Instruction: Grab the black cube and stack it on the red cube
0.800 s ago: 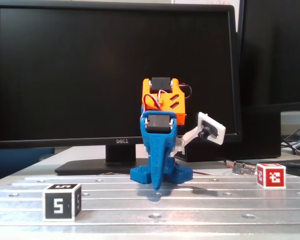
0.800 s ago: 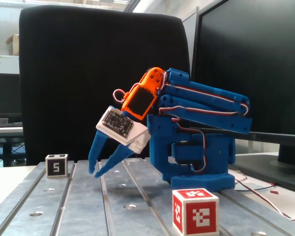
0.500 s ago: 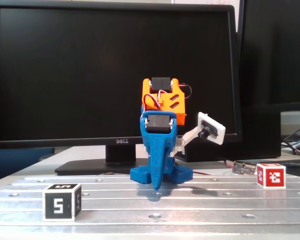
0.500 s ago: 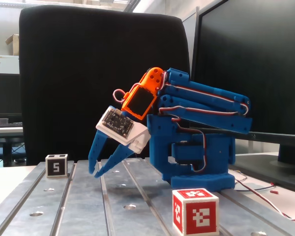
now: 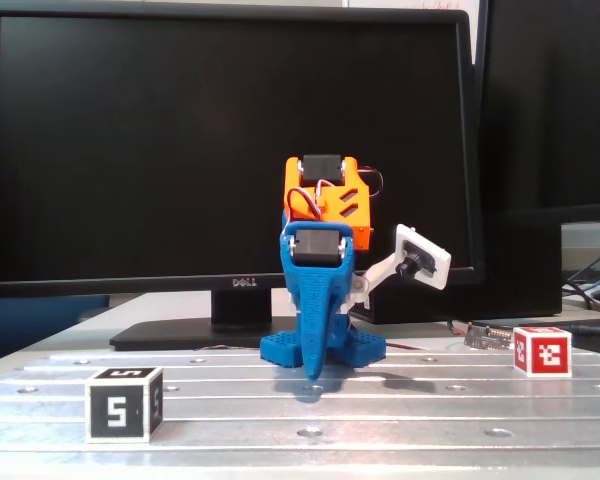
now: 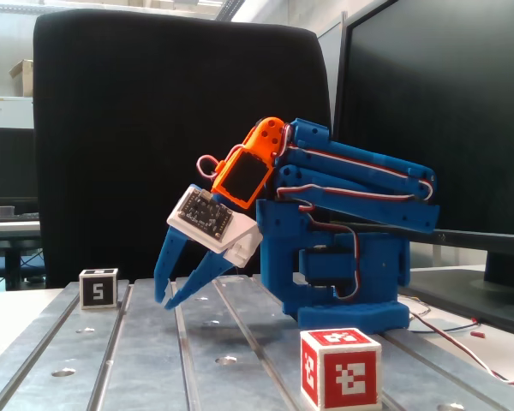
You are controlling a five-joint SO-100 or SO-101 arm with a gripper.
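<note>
The black cube (image 5: 124,403) lies untouched, well apart from the narrowly parted, empty gripper (image 6: 164,300); it should be approached squarely, the jaws widened first.

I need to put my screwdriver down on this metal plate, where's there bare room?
The metal plate is bare between the black cube and the red cube, in front of the claw. It is crowded behind, around the arm base and monitor stand.

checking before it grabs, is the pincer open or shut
All but shut: the side fixed view shows the pincer with its two blue fingertips nearly meeting and nothing between them.
</note>
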